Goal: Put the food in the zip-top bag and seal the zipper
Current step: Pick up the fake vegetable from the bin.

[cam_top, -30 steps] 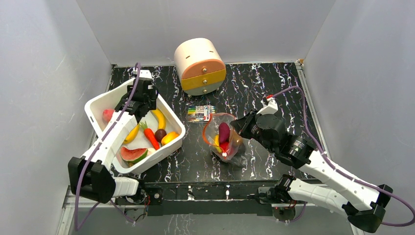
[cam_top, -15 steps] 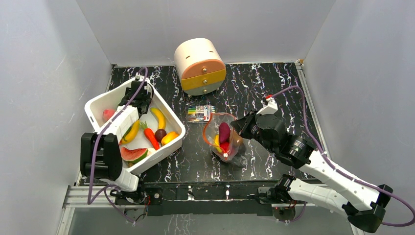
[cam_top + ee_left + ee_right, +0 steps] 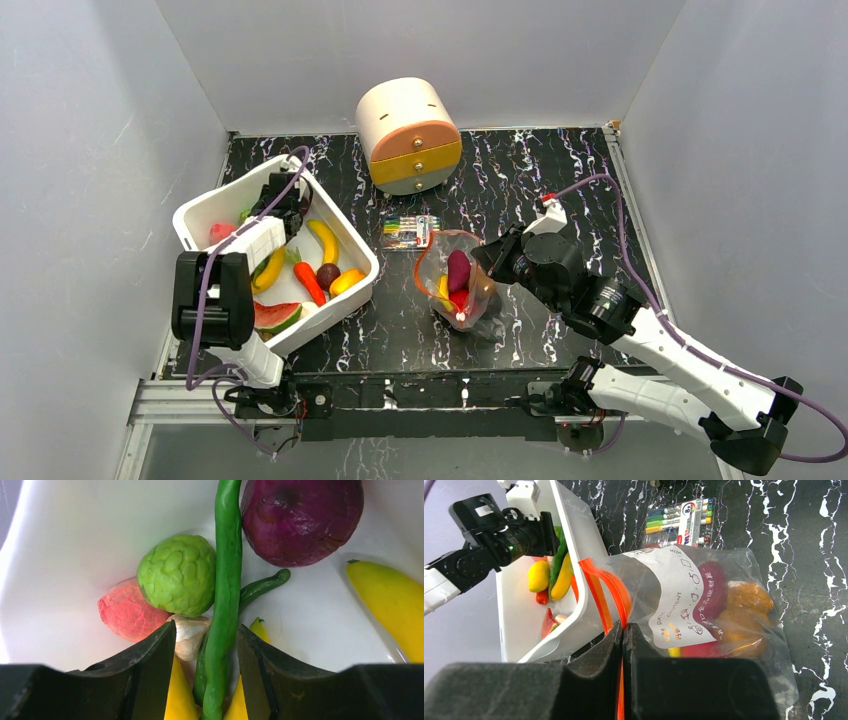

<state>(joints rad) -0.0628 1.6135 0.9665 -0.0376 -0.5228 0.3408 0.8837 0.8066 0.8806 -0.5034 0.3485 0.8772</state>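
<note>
The zip-top bag (image 3: 457, 285) stands open on the table with purple, red, yellow and orange food inside. My right gripper (image 3: 623, 627) is shut on its red-orange zipper (image 3: 606, 592), holding the mouth up. My left gripper (image 3: 206, 626) is down in the white bin (image 3: 195, 205), open, its jaws on either side of a long green bean (image 3: 227, 580). The right jaw is close against the bean, and a gap shows at the left jaw. Around it lie a bumpy green fruit (image 3: 177, 575), a red peach (image 3: 127, 612), a purple ball (image 3: 300, 520) and a banana (image 3: 395, 600).
More food lies in the bin's near half: a banana (image 3: 323, 240), a carrot (image 3: 308, 283) and a watermelon slice (image 3: 272, 316). A pack of coloured pens (image 3: 410, 231) lies behind the bag. A round cream drawer unit (image 3: 407, 135) stands at the back.
My left arm has folded back and its gripper has sunk deeper into the bin's far-left corner, with the jaws narrowing around the green bean. The right arm and bag have not moved.
</note>
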